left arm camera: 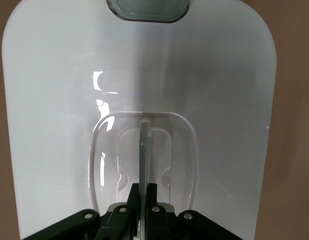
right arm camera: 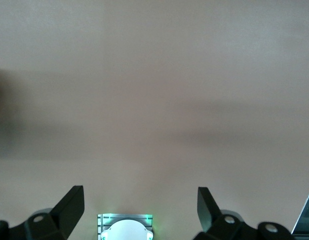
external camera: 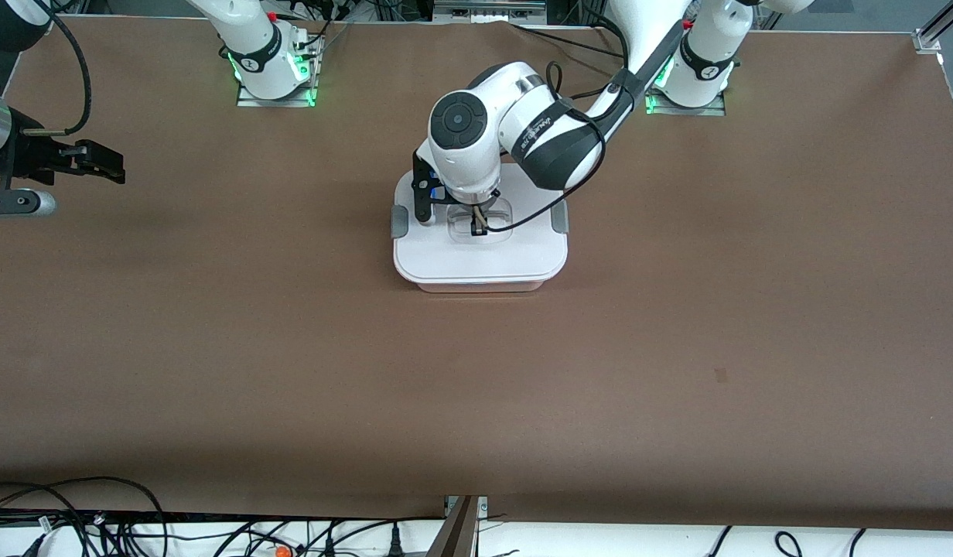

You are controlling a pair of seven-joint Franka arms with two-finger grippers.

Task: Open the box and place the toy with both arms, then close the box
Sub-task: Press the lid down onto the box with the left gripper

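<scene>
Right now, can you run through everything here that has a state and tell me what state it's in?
box: lid on, sitting flat on the table.
handle: clear, standing up out of its recess in the lid.
left gripper: down on the lid, shut on the handle.
right gripper: open, holding nothing, waiting above bare table at the right arm's end.

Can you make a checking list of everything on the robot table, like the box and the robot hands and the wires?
Surface: brown table, bare apart from the box.
Job's things: box in the middle, white lid on; grey side clips; toy nothing seen.
Clutter: nothing seen.
Grippers: left gripper down in the lid's recessed handle, fingers shut on it; right gripper open, waiting over the table's edge at the right arm's end.
Cables: black cable looping off the left arm; more along the front edge.
Surroundings: green lights at both bases.
</scene>
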